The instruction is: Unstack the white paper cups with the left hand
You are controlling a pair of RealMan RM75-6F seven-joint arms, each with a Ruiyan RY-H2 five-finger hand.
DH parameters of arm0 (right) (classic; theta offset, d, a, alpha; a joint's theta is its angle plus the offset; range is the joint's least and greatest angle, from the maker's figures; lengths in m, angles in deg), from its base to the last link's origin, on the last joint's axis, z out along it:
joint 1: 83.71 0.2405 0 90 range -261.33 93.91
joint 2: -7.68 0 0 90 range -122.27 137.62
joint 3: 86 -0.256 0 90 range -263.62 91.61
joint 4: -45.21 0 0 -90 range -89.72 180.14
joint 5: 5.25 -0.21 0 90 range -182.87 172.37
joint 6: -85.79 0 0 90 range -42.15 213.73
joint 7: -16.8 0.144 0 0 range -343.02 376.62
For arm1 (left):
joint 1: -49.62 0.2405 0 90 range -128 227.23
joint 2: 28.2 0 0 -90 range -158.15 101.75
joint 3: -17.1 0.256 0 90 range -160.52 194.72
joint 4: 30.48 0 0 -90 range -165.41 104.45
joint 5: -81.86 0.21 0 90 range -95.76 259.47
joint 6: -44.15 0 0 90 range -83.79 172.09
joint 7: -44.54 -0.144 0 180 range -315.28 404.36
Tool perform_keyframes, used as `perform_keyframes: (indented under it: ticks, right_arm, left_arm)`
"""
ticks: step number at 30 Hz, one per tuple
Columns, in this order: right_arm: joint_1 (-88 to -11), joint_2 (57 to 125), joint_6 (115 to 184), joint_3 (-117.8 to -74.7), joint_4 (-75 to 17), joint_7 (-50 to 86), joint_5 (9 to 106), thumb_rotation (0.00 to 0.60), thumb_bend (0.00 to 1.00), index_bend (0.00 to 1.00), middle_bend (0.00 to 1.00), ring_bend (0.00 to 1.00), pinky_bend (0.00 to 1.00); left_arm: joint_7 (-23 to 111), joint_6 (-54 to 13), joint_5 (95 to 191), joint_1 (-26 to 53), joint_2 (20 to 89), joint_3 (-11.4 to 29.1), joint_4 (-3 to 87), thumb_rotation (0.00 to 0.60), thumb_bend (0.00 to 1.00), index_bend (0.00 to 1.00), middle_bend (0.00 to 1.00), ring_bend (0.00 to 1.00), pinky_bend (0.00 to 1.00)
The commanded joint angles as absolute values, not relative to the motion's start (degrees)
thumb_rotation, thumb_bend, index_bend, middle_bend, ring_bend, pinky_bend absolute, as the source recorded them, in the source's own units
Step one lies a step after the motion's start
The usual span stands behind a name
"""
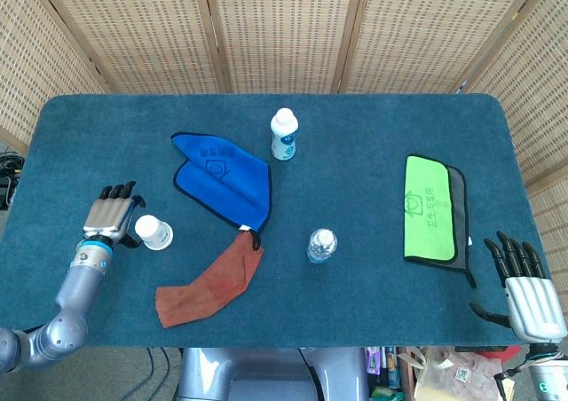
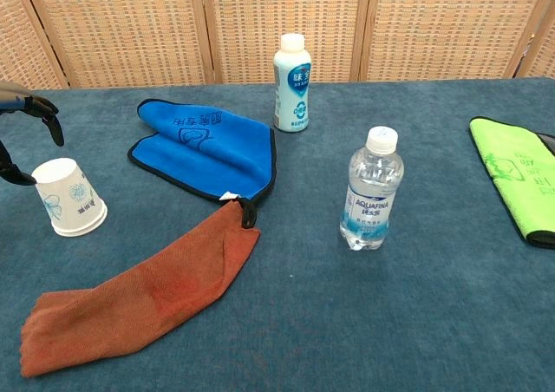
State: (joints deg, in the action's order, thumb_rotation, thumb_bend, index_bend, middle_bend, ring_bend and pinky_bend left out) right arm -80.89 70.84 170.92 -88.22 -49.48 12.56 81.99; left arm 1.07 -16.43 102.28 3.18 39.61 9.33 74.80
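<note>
Blue-carpeted table: paper cups, three cloths, two bottles.
</note>
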Motion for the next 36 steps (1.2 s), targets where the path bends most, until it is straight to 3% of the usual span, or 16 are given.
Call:
perform_keyframes:
  ticks: [1, 36]
  right_arm:
    - [-80.9, 70.9, 170.9, -88.3, -49.4, 12.5, 82.0, 0.6, 0.12, 0.0, 0.0, 0.0, 0.0]
    - [-81.2, 70.7, 171.5, -88.6, -49.3, 13.2, 81.7, 0.6, 0.12, 0.0, 0.0, 0.0, 0.0]
  left_arm:
    - [1.2, -16.4, 102.1, 3.0, 39.8, 9.5, 74.5, 0.6, 0.24, 0.29, 0.0, 0.0, 0.0]
    - [4.1, -16.8, 102.2, 1.3, 42.4, 11.4, 71.5, 0.6, 0.24, 0.37, 0.0, 0.0, 0.0]
